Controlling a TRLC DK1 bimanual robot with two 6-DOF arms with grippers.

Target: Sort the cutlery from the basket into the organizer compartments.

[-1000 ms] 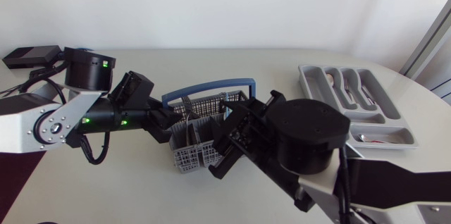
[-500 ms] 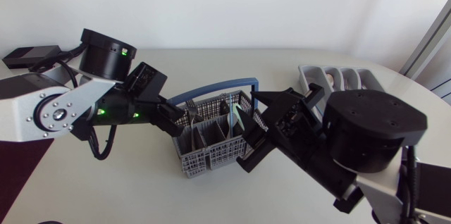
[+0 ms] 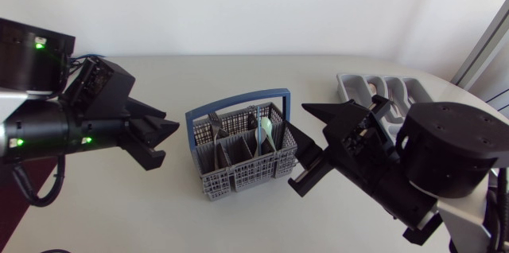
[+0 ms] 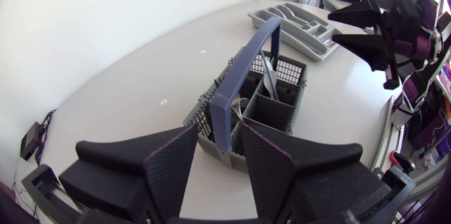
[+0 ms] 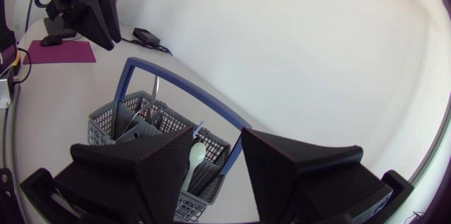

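So both pincers are partly open with nothing in them. The left pincer (image 3: 163,143) sits a little way back from the basket (image 3: 238,171), which is straight ahead of it. The right pincer (image 3: 299,149) is much closer on the opposite side, its fingers just beside the basket wall. So the basket sits right between the two.

What I'd worry about:

- The blue handle (image 3: 237,99) arches over the top. From either wrist camera it cuts across the line in, so a finger dropping straight down could easily clip it and shove or tip the basket, which looks light.
- The cutlery stands upright in narrow slots. There's a pale spoon (image 3: 266,131) on the right pincer's side and a fork (image 3: 215,125) nearer the left one. They're thin and close to the dividers, so a grab could slip off or snag the mesh and lift the whole basket.
- Both arms face each other across the same target. If both go in at once, I reckon they'd bump.

The organizer (image 3: 355,88) is behind the right pincer, well apart from the basket and partly hidden by that arm, with some pieces already in it. That arm has to swing round to reach it.
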